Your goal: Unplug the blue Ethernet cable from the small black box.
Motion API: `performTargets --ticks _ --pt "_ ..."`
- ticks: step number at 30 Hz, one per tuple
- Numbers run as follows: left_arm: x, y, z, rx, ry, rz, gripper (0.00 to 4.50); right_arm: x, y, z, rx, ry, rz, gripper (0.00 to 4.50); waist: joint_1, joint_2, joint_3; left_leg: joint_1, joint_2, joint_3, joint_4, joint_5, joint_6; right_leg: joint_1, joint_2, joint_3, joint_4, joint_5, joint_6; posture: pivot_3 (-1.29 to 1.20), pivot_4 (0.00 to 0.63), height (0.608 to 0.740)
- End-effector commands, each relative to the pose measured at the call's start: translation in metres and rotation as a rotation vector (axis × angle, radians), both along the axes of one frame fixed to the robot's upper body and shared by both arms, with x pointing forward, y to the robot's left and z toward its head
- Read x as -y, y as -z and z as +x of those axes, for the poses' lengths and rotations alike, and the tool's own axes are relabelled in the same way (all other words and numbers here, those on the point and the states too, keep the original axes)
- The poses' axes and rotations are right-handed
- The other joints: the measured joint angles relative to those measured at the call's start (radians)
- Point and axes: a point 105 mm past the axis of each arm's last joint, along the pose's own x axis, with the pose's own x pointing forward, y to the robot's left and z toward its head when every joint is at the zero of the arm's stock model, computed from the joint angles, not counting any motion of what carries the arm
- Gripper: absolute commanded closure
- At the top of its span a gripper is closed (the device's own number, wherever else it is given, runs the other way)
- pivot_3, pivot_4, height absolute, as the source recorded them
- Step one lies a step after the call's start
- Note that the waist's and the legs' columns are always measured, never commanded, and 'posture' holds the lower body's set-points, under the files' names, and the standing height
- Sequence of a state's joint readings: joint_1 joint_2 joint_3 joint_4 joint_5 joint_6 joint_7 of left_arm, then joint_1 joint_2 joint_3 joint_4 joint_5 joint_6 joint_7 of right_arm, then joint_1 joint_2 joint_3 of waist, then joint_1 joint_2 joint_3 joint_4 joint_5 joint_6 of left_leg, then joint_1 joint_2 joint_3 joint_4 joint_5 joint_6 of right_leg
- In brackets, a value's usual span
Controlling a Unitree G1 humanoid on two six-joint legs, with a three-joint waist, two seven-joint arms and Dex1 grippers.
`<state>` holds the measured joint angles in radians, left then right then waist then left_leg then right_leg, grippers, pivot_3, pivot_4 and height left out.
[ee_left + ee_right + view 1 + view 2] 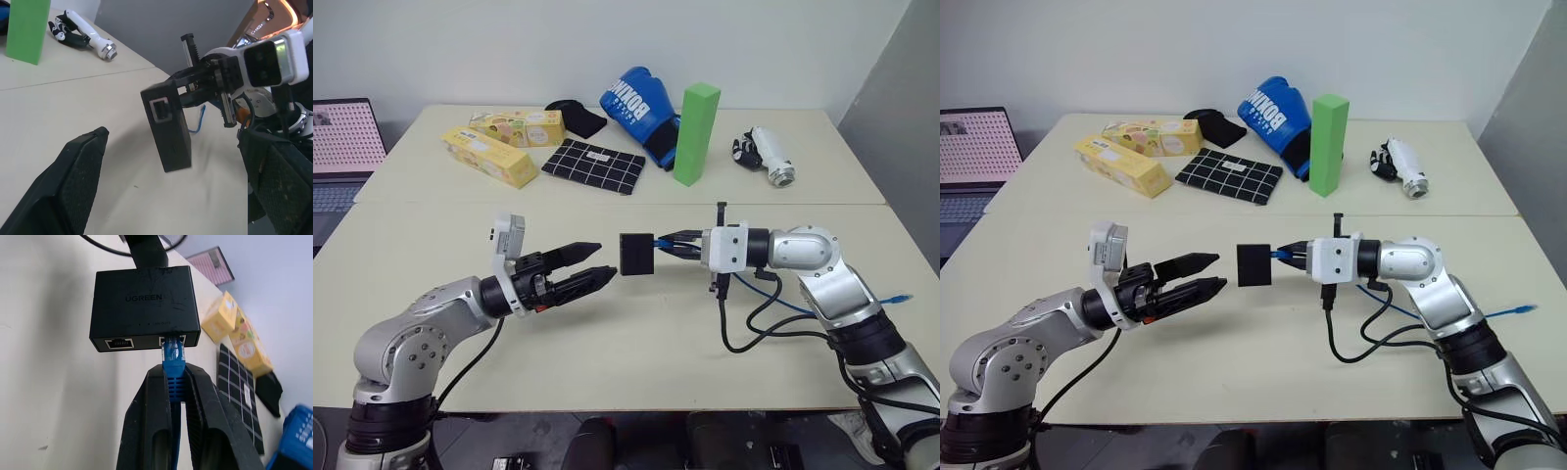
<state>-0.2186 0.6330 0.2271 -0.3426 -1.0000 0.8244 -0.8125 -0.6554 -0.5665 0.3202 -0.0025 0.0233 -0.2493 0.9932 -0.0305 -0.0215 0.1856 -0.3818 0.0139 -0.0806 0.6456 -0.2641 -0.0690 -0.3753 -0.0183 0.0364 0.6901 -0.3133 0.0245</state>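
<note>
Matte black box (145, 303), ribbed blue plug (172, 363)

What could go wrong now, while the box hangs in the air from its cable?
1. The small black box hangs only from the blue Ethernet cable plug, pinched by the right hand; it could drop onto the table.
2. The open left hand is beside the box, not around it; closing now could miss or knock it.

Left hand (599, 262) agape; right hand (677, 241) clamped.
</note>
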Motion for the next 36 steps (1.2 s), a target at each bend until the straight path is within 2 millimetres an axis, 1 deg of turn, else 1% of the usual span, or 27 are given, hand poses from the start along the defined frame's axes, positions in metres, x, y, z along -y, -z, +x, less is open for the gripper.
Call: performTargets --ticks 1,4,9,11,12,14,16,18,20,22,24,27,30,32,34,36 --pt "0.007 -0.003 -0.002 0.011 0.038 0.003 0.0 -0.006 -0.011 -0.006 0.074 -0.058 -0.005 4.39 0.0 0.0 0.0 0.0 0.0 0.0 0.0 0.0 0.0 0.0 0.0 0.0 0.0 0.0 0.0 0.0 0.15 0.74" --pt "0.01 -0.003 -0.004 -0.004 0.068 -0.006 0.0 -0.009 -0.012 -0.007 0.11 -0.079 -0.017 4.39 -0.001 0.0 0.0 0.0 0.0 0.0 0.0 0.0 0.0 0.0 0.0 0.0 0.0 0.0 0.0 0.0 0.15 0.74" --pt "0.013 0.0 -0.001 -0.026 0.086 -0.009 0.0 -0.013 -0.015 -0.007 0.165 -0.102 -0.022 4.39 -0.001 0.0 0.0 0.0 -0.001 0.0 0.0 0.0 0.0 0.0 0.0 0.0 0.001 0.0 0.0 0.0 0.15 0.74" --pt "0.014 0.0 0.001 -0.027 0.09 -0.014 0.37 -0.014 -0.018 -0.007 0.182 -0.107 -0.018 4.39 -0.001 0.0 0.0 0.0 -0.001 0.0 0.0 0.0 0.0 0.0 0.0 0.0 0.001 0.0 0.0 0.0 0.15 0.74" --pt "0.014 0.0 0.002 -0.027 0.091 -0.018 0.46 -0.014 -0.019 -0.007 0.196 -0.111 -0.018 4.39 -0.001 0.0 0.0 0.0 -0.001 0.0 0.0 0.0 0.0 0.0 0.0 0.0 0.0 0.0 0.0 0.0 0.15 0.74" --pt "0.015 -0.001 0.005 -0.026 0.092 -0.021 1.01 -0.015 -0.02 -0.007 0.216 -0.116 -0.017 4.39 -0.001 0.0 0.0 0.0 -0.001 0.0 0.0 0.0 0.0 0.0 0.0 0.0 0.0 0.0 0.0 0.0 0.15 0.74" --pt "0.016 0.0 0.006 -0.026 0.093 -0.019 1.39 -0.015 -0.021 -0.007 0.234 -0.118 -0.015 4.39 -0.001 0.0 0.0 0.0 -0.001 0.0 0.0 0.0 0.0 0.0 0.0 0.0 0.0 0.0 0.0 0.0 0.15 0.74" --pt "0.017 0.002 0.006 -0.025 0.097 -0.013 1.92 -0.015 -0.021 -0.008 0.251 -0.121 -0.016 4.39 -0.001 0.0 0.0 0.0 -0.001 0.0 0.0 0.0 0.0 0.0 0.0 0.0 0.0 0.0 0.0 0.0 0.15 0.74" --pt "0.018 0.003 0.006 -0.023 0.098 -0.008 2.35 -0.015 -0.02 -0.008 0.262 -0.122 -0.018 4.39 -0.001 0.0 0.0 0.0 -0.001 0.0 0.0 0.0 0.0 0.0 0.0 0.0 0.0 0.0 0.0 0.0 0.15 0.74" --pt "0.018 0.005 0.007 -0.021 0.096 0.002 2.67 -0.015 -0.02 -0.008 0.268 -0.122 -0.018 4.39 -0.001 0.0 0.0 0.0 -0.001 0.0 0.0 0.0 0.0 0.0 0.0 0.0 0.0 0.0 0.0 0.0 0.15 0.74" --pt "0.017 0.006 0.007 -0.022 0.094 0.007 3.12 -0.015 -0.019 -0.008 0.273 -0.122 -0.018 4.39 -0.001 0.0 0.0 0.0 -0.001 0.0 0.0 0.0 0.0 0.0 0.0 0.0 0.0 0.0 0.0 0.0 0.15 0.74" --pt "0.016 0.009 0.008 -0.02 0.084 0.018 3.71 -0.016 -0.015 -0.01 0.262 -0.132 -0.034 4.39 -0.001 0.0 0.0 0.0 -0.001 0.0 0.0 0.0 0.0 0.0 0.0 0.0 0.0 0.0 0.0 0.0 0.15 0.74" --pt "0.014 0.012 0.008 -0.021 0.077 0.028 3.72 -0.016 -0.011 -0.012 0.27 -0.148 -0.052 4.39 -0.001 0.0 0.0 0.0 -0.001 0.0 0.0 0.0 0.0 0.0 0.0 0.0 0.0 0.0 0.0 0.0 0.15 0.74" --pt "0.013 0.013 0.008 -0.027 0.08 0.033 3.72 -0.016 -0.012 -0.013 0.28 -0.149 -0.05 3.69 -0.001 0.0 0.0 0.0 -0.001 0.0 0.0 0.0 0.0 0.0 0.0 0.0 0.0 0.0 0.0 0.0 0.15 0.74" --pt "0.014 0.014 0.007 -0.024 0.088 0.041 3.72 -0.013 -0.012 -0.015 0.269 -0.153 -0.056 3.35 -0.001 0.0 0.0 0.0 -0.001 0.0 0.0 0.0 0.0 0.0 0.0 0.0 0.0 0.0 0.0 0.0 0.15 0.74" --pt "0.015 0.015 0.008 -0.018 0.093 0.048 3.72 -0.01 -0.012 -0.017 0.25 -0.154 -0.062 2.81 -0.001 0.0 0.0 0.0 -0.001 0.0 0.0 0.0 0.0 0.0 0.0 0.0 0.0 0.0 0.0 0.0 0.15 0.74"
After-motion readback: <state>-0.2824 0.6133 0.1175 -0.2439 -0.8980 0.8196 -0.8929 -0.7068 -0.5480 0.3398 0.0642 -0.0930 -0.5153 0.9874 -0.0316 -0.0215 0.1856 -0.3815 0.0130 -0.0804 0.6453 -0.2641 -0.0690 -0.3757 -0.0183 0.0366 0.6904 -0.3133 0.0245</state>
